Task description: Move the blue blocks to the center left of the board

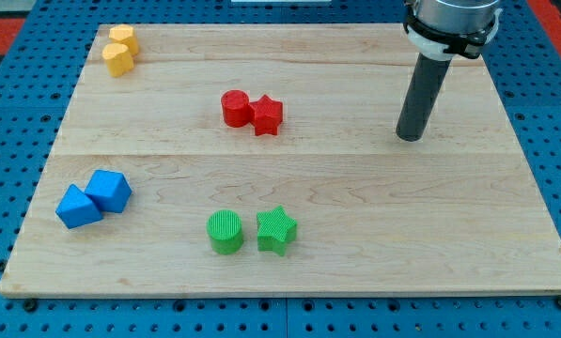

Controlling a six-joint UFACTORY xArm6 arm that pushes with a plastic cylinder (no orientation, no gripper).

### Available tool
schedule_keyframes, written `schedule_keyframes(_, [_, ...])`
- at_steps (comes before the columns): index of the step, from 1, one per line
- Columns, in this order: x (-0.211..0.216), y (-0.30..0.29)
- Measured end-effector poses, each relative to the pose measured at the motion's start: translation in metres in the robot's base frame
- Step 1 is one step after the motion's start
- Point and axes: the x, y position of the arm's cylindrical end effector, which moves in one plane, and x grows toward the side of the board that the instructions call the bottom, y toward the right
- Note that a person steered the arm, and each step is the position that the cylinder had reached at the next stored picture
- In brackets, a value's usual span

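Observation:
Two blue blocks lie touching at the view's lower left of the wooden board (pixel 355 216): a blue cube-like block (pixel 109 191) and a blue wedge-like block (pixel 77 207) to its left. My tip (pixel 410 137) rests on the board at the view's upper right, far from the blue blocks and to the right of the red pair. The dark rod rises from it to the arm at the view's top edge.
A red cylinder (pixel 235 108) and a red star (pixel 267 115) touch at upper centre. A green cylinder (pixel 225 232) and a green star (pixel 276 230) sit at lower centre. Two yellow blocks (pixel 119 51) sit at the upper left corner.

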Motion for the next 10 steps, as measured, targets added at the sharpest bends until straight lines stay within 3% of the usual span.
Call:
schedule_keyframes(4, [0.0, -0.001])
schedule_keyframes(8, [0.004, -0.057])
schedule_keyframes(9, [-0.026, -0.046])
schedule_keyframes(10, [-0.074, -0.086])
